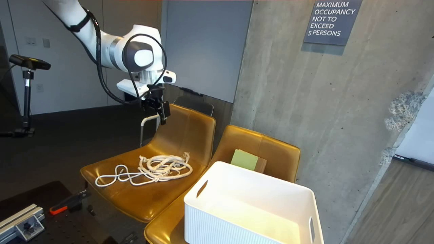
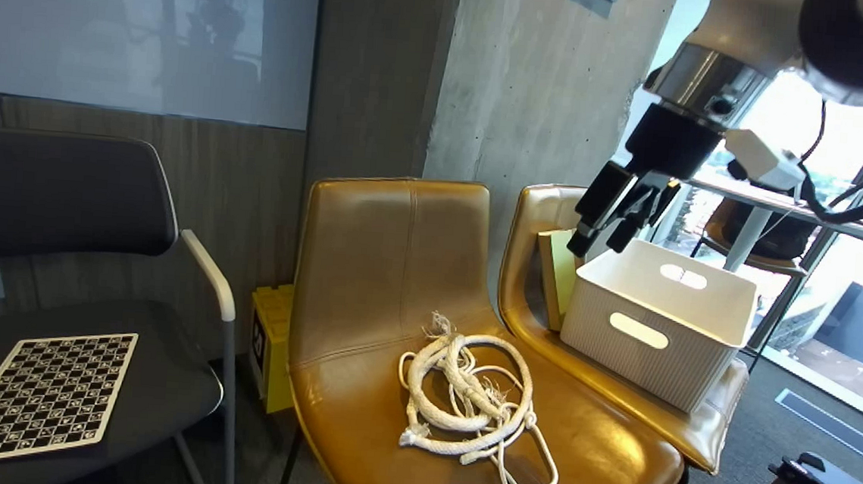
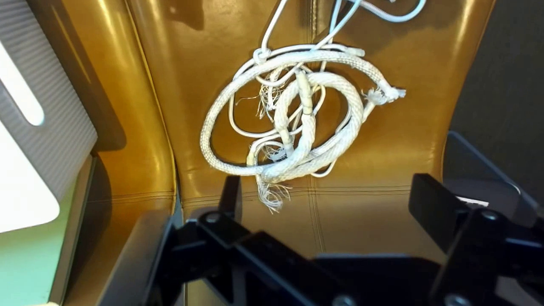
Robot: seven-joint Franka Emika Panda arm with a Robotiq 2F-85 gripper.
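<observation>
The black two-finger gripper (image 3: 328,199) is mounted at the end of a white jointed arm (image 1: 142,57) and is suspended above the seats, well apart from the items below. Its black fingers (image 3: 431,208) are spread wide, with a broad gap left between them. A loose bundle of off-white braided rope (image 3: 309,127) is laid on the seat of a golden-brown, leather-like chair (image 2: 391,269); thick coils and thinner cords are tangled together, and frayed ends are exposed. In the wrist view, the bundle is seen beyond the fingertips, mostly between them. A thin cord is extended from the coils toward the front edge of the seat. Beside this chair, a second golden-brown chair (image 1: 278,152) is placed. On its seat, a white rectangular plastic bin (image 2: 613,361) with ribbed outer walls and oval handle openings is set upright. A pale-green and brown flat rectangular block (image 1: 244,159) is stood on edge between the bin and the backrest. To the side, a dark-grey chair (image 2: 48,185) with a pale armrest is located, and a black-and-white patterned board (image 2: 49,390) is laid flat on its seat.
</observation>
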